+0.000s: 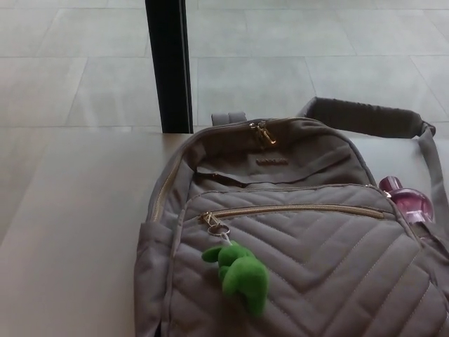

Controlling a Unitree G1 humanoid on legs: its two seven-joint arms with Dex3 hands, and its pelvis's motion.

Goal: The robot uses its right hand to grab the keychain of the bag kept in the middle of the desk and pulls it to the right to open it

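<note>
A grey quilted backpack [302, 260] lies flat on the desk, its top toward the far edge. A fuzzy green keychain [240, 275] hangs by a metal ring [218, 229] from the zipper pull at the left end of the front pocket's gold zipper [295, 209]. That zipper runs shut across to the right. Neither of my hands shows in the head view.
A pink bottle top [408, 199] sticks out of the backpack's right side pocket. The shoulder strap [365, 118] curves off the desk's far right. A black post [168, 67] stands behind the desk's far edge, with tiled floor beyond. Bare desk surface [70, 232] lies left of the backpack.
</note>
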